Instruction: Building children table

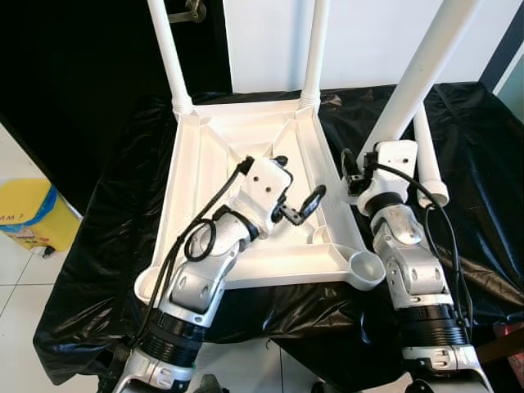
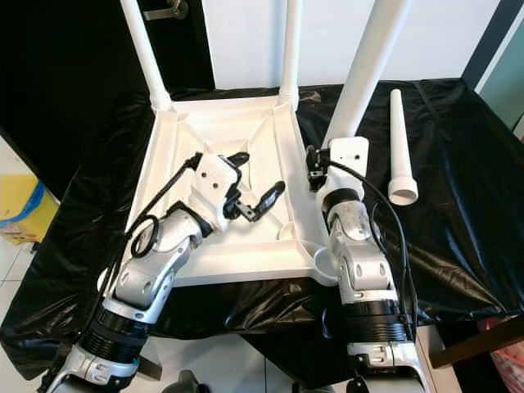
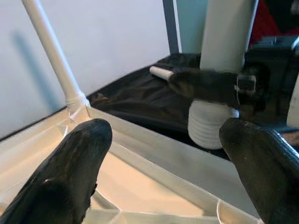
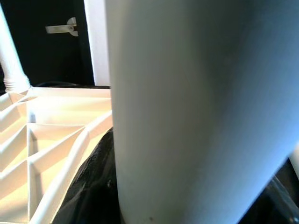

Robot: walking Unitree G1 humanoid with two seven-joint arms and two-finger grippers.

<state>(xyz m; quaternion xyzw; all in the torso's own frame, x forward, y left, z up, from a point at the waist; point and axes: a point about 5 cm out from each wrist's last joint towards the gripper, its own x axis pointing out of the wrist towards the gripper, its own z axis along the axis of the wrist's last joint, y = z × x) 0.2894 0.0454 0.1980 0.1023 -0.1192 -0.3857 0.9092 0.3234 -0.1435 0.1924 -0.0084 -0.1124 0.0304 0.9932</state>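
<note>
Tabletop (image 2: 221,135) lies upside down on the desk (image 2: 458,205); the left gripper (image 2: 260,190) hovers wide inside it, the right gripper (image 2: 327,168) holds a leg (image 2: 368,65) upright.

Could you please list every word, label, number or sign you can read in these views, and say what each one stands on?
Only one printed mark is in view, and it cannot be read whole:
"M" with a stroke or two beside it, dark letters cut off at the picture's edge, on the yellow container on the floor, to the left of the black-draped table.
</note>
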